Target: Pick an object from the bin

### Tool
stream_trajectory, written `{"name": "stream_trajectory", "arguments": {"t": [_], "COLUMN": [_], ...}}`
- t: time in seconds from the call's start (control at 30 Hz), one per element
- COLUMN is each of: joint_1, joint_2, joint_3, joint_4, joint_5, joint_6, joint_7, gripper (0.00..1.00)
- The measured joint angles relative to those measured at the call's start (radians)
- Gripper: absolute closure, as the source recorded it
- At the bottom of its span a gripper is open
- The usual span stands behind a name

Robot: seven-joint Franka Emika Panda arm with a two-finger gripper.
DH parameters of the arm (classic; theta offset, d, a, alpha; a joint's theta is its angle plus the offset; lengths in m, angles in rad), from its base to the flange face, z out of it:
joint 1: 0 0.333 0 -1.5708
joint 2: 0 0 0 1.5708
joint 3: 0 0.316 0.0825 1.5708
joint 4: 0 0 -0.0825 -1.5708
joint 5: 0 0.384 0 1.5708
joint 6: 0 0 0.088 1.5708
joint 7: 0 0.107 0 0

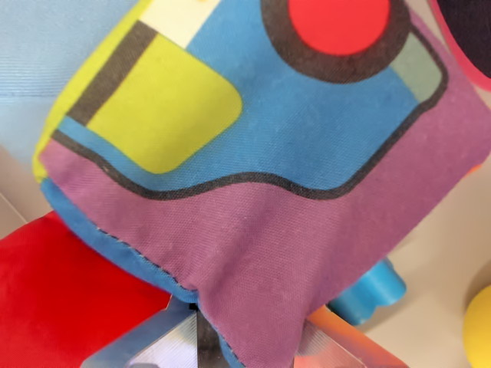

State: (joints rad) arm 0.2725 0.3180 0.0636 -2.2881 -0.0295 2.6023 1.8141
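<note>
A soft fabric toy [253, 153] fills most of the wrist view. It is printed with purple, blue and yellow-green patches, black outlines and a red circle. Its purple lower corner hangs down between the two fingers of my gripper [247, 346] at the bottom edge. One metal finger [157, 341] shows on the wrist view's left and the other [341, 343] on the right. The jaws press against the fabric from both sides, so the gripper is shut on the toy. The toy hides much of the bin below it.
Red fabric shows at the lower left. A blue plastic piece [377, 291] and a yellow ball [479, 326] sit at the lower right on the pale bin floor [437, 238]. Light blue cloth [46, 46] is at the upper left, a pink-rimmed dark object [469, 31] at the upper right.
</note>
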Motion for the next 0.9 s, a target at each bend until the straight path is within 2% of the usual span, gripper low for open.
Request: {"name": "stream_trajectory", "arguments": {"t": [0.4, 0.9], "joint_1": [-0.001, -0.001], "joint_2": [-0.063, -0.169], "joint_3": [0.001, 0.002], "joint_4": [0.0, 0.013], "joint_5": [0.005, 0.018], "joint_6": [-0.061, -0.179], "joint_7": [-0.003, -0.011], "gripper": [1.0, 1.0]}}
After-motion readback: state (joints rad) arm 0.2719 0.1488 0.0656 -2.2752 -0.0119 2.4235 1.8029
